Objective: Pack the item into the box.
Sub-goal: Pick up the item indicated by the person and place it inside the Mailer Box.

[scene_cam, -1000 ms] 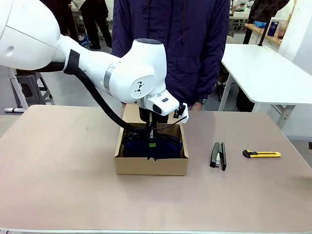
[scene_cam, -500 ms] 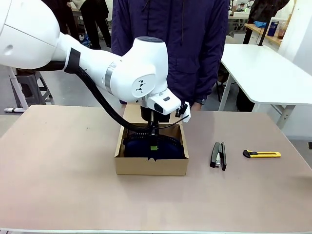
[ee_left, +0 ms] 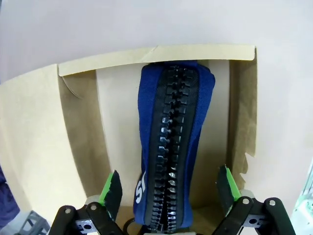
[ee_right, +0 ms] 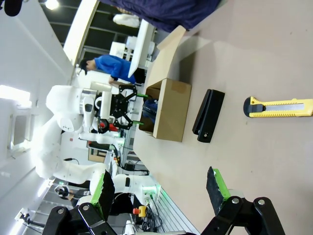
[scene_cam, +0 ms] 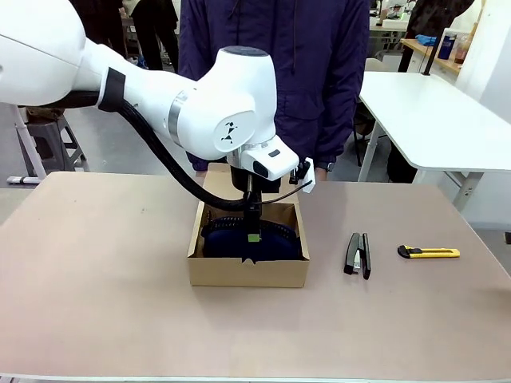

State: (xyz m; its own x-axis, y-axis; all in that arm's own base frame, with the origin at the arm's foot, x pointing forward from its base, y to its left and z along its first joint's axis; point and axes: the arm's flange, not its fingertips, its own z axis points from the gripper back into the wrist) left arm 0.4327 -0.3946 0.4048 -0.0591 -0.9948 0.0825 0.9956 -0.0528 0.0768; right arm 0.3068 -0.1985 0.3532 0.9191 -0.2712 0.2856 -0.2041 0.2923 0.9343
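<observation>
While the left gripper (ee_left: 169,186) hangs over the box (ee_left: 78,147) with jaws spread wide, either side of the navy pouch (ee_left: 173,147) and gripping nothing, the pouch lies inside the box, zipper uppermost. Right gripper (ee_right: 160,188) likewise spread wide, empty, away from the box

So the black stapler (scene_cam: 357,254) was lying flat on the tan table (scene_cam: 120,319), its long side pointing away from the front camera. To the stapler's right, near it but not touching, a yellow-and-black utility knife (scene_cam: 429,252) lay crosswise. Behind the stapler and off to its left, a person (scene_cam: 275,80) in a dark navy jacket stood at the far edge. Farther back on the stapler's right was a white table (scene_cam: 431,120).
</observation>
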